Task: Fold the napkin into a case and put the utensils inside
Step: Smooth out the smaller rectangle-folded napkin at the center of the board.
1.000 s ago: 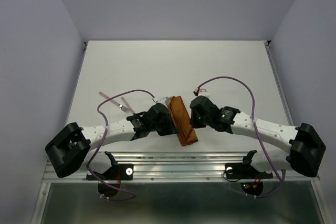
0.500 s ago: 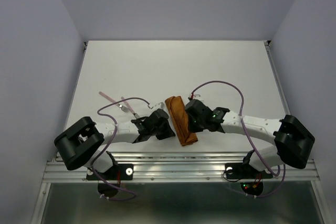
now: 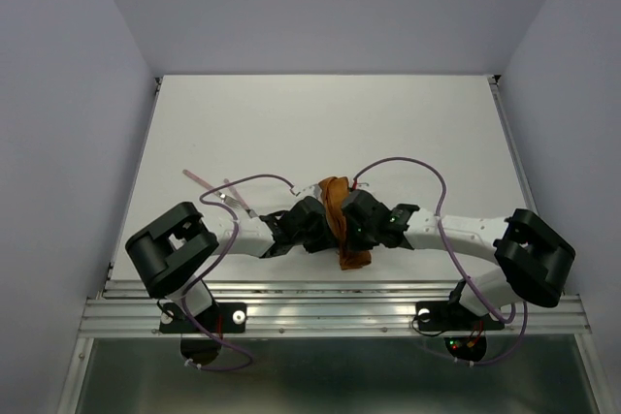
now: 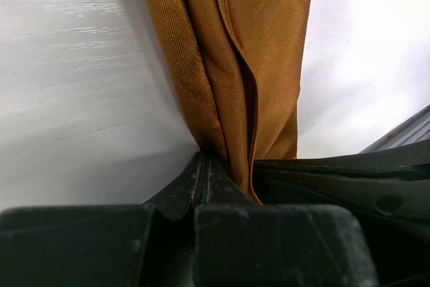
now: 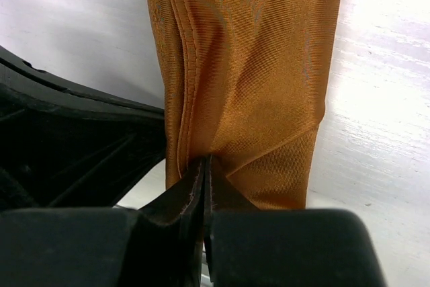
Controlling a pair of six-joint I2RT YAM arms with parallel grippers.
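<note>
The rust-orange napkin (image 3: 338, 197) is folded into a narrow strip near the table's front edge and is bunched up at its middle. My left gripper (image 3: 323, 228) comes in from the left and my right gripper (image 3: 351, 228) from the right, and they meet at the strip. In the left wrist view the left gripper (image 4: 205, 159) is shut with folds of the napkin (image 4: 248, 45) pinched at its tip. The right gripper (image 5: 205, 162) is shut on the hemmed edge of the napkin (image 5: 255, 65). The utensils (image 3: 236, 199) lie behind the left arm, and one is a thin pinkish stick (image 3: 197, 178).
Purple cables (image 3: 403, 164) loop above both wrists. The metal rail (image 3: 330, 300) runs along the table's front edge just below the napkin's lower end (image 3: 354, 259). The white table (image 3: 330, 123) stretches back to the walls.
Both wrists have pushed in toward each other. The right jaws have closed on the cloth. The strip, flat a second ago, is now bunched between the grippers.
</note>
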